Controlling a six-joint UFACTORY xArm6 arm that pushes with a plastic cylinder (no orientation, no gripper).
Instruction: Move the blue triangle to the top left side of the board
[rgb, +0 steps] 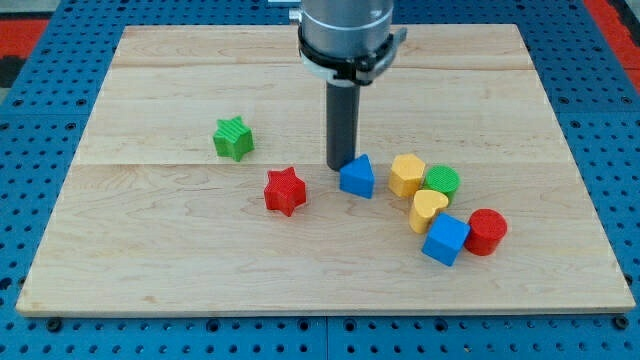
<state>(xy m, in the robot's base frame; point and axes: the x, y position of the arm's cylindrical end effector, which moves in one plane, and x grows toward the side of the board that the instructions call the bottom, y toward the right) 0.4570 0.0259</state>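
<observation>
The blue triangle lies on the wooden board just right of the board's middle. My tip stands on the board right against the triangle's upper left side, touching it or nearly so. The rod rises straight up from there to the arm's grey body at the view's top.
A red star lies left of the triangle and a green star further up and left. Right of the triangle cluster a yellow hexagon, green cylinder, yellow heart, blue cube and red cylinder.
</observation>
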